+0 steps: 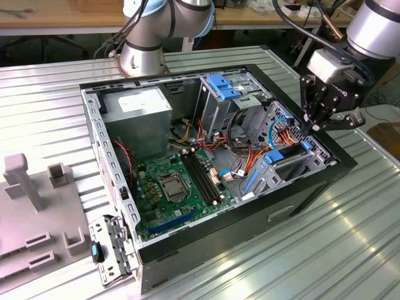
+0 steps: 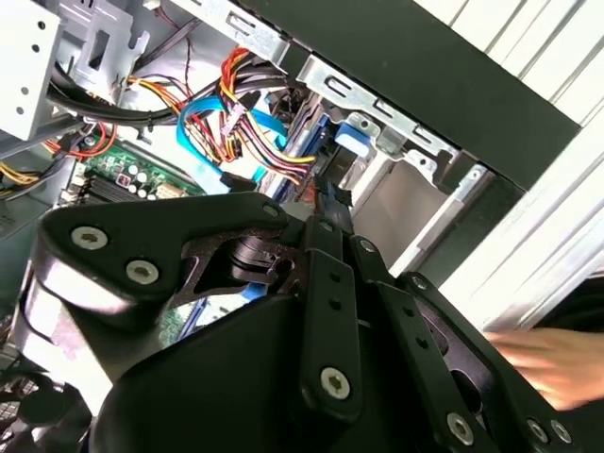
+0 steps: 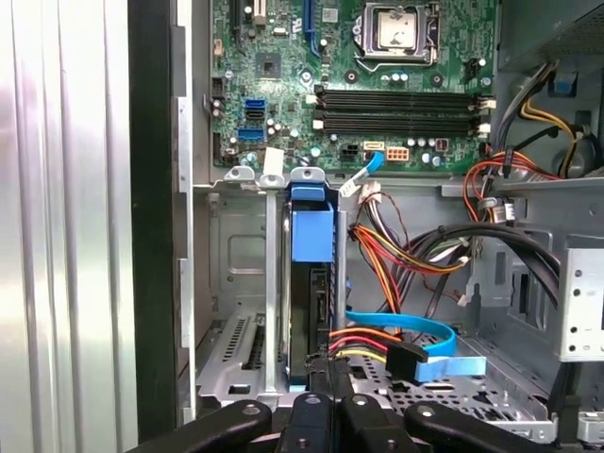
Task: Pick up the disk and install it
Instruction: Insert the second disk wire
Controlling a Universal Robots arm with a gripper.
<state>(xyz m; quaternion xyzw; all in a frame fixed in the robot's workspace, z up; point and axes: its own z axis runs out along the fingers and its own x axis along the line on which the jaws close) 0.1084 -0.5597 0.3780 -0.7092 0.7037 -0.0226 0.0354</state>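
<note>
The disk [image 3: 310, 283] sits edgewise in its bay, directly beneath the tool [image 3: 321, 401].

The robot arm [image 1: 375, 28] has smooth silver-grey round segments with pale blue caps at the joints. Its round silver base [image 1: 142, 57] has black cables running beside it. A light grey box sits at the wrist, and below it is the matte black gripper [image 1: 315, 122], built of angular black links joined by silver screws [image 2: 334, 382] and round pins.
</note>
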